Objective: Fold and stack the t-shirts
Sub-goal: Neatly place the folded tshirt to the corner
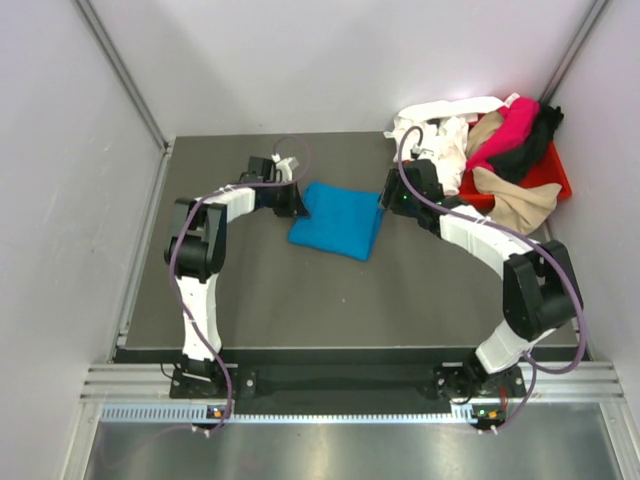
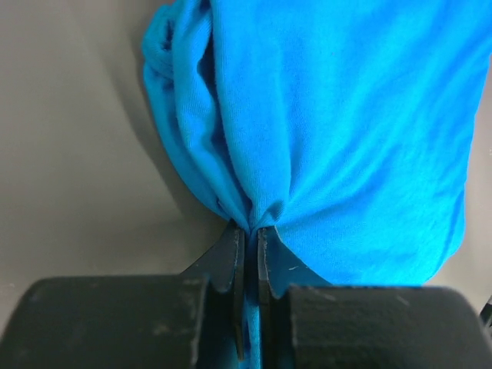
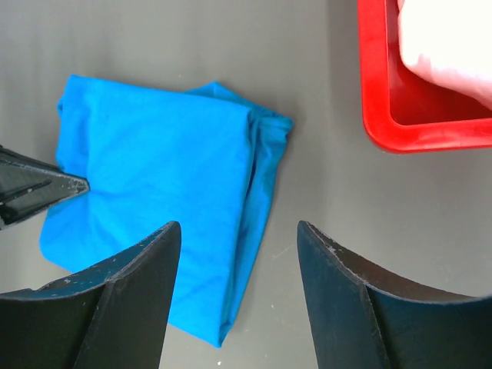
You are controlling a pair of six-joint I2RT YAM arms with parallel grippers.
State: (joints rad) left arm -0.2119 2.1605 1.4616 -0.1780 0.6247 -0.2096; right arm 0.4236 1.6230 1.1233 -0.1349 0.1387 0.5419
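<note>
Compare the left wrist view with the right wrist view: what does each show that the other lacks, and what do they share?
Only the left wrist view shows the left gripper shut on a bunched pinch of cloth. Only the right wrist view shows the red tray, pale cloth in it, and the open right gripper. Both show the blue t-shirt on the dark table, with the left gripper at its edge.

A dark grey counter (image 1: pixel 300 300) carries a folded bright blue t-shirt (image 1: pixel 338 220), lying flat near its middle. In the far right corner sits a red plastic tray (image 1: pixel 556 172); a white t-shirt (image 1: pixel 432 120) spills from it onto the counter.
</note>
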